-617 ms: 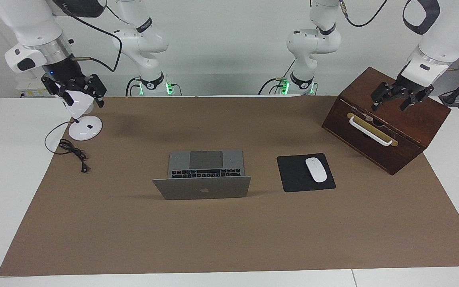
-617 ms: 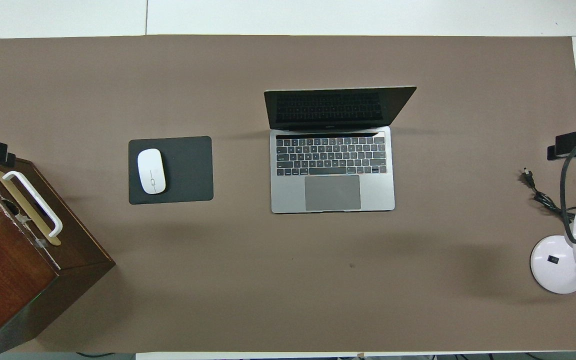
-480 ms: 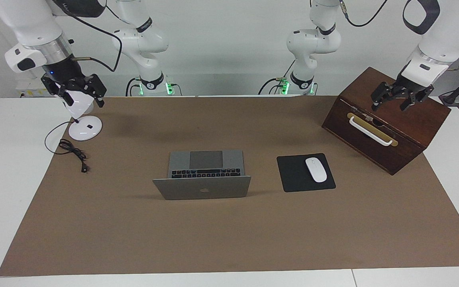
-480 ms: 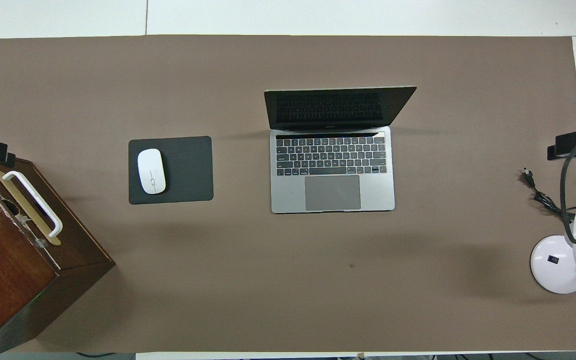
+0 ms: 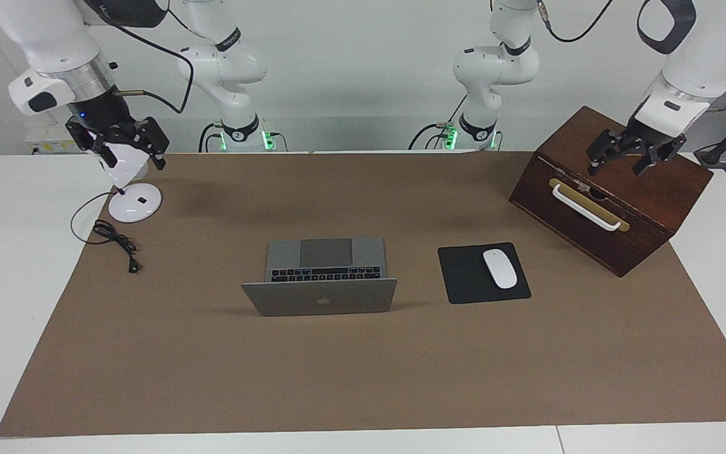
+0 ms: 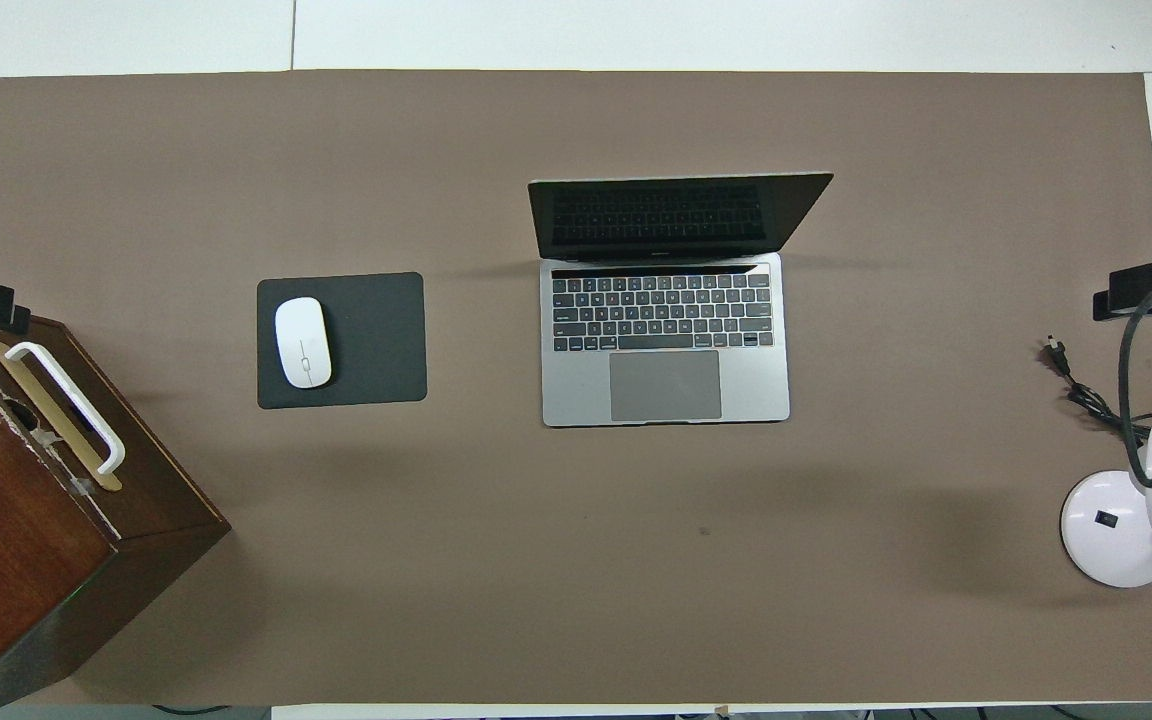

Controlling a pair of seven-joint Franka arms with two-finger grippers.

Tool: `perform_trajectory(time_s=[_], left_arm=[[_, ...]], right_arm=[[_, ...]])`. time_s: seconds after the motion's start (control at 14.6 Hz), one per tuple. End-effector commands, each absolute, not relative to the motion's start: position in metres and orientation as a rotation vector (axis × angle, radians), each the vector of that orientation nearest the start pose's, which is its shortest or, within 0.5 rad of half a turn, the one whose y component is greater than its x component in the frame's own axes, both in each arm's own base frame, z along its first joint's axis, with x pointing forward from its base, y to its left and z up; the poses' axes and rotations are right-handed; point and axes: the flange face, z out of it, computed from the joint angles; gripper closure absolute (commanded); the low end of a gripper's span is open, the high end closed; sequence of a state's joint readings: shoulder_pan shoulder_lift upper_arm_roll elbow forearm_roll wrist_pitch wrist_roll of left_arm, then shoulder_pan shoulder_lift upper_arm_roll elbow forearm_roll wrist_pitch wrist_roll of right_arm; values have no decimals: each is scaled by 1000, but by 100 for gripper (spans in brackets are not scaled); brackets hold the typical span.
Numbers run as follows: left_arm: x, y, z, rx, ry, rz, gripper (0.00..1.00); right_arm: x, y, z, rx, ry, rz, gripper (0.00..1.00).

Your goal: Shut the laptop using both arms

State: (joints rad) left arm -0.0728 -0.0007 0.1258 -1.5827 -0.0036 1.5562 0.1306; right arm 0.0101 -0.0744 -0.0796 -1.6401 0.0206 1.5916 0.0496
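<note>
Centrally, the desk (image 5: 10,265) carries a brown mat (image 5: 363,372) on which all items lie. Both arms hang raised at the desk's ends, well apart from the laptop. The right arm (image 5: 54,50) descends at its own end, its claw (image 5: 117,148) hovering over the lamp (image 5: 131,195) with fingers spread and nothing between them. The left arm (image 5: 691,57) descends at the other end, its claw (image 5: 635,154) over the top of the box (image 5: 615,214), fingers likewise spread and empty. In the overhead view only the tips of the two claws show, at the frame's edges.

The box, dark wood, sits askew at the left arm's end, a white handle (image 5: 585,207) on a brass plate across its front. The laptop (image 5: 322,274) stands near the mat's middle with its lid open, raised steeply and leaning slightly away from the robots; the keyboard (image 6: 661,312) and trackpad (image 6: 665,385) face the robots, the logo side of the lid faces away. The pad (image 5: 483,273), black, lies beside the laptop toward the left arm's end, apart from it. The lamp, white with a round base, stands at the right arm's end; its black cord (image 5: 114,243) trails onto the mat, farther from the robots than the base. The mouse (image 5: 500,268), white, rests on the pad.
</note>
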Motion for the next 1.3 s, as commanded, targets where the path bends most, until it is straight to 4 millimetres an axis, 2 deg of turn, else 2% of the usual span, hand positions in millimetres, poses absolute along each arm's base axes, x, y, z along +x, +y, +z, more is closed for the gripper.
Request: perform_trajectory(time_s=[0.0,0.48,0.75,1.03,1.23], left_arm=[[549,31,625,-3145,121,14,0],[549,30,625,-3144,123,9,0],[549,25,626,-3144,138,4,0],[549,23,626,-3166,15,1,0],[549,22,625,-3162,17,6,0]], right_arm=[[530,-37,633,-3109,194,-62,0],[528,-39,633,-3111,187,-48,0],[527,-44,634,-3116,98,-54,0],[528,-45,634,-3115,103,-59,0],[526,-53,635,-3115,127,-62,0]])
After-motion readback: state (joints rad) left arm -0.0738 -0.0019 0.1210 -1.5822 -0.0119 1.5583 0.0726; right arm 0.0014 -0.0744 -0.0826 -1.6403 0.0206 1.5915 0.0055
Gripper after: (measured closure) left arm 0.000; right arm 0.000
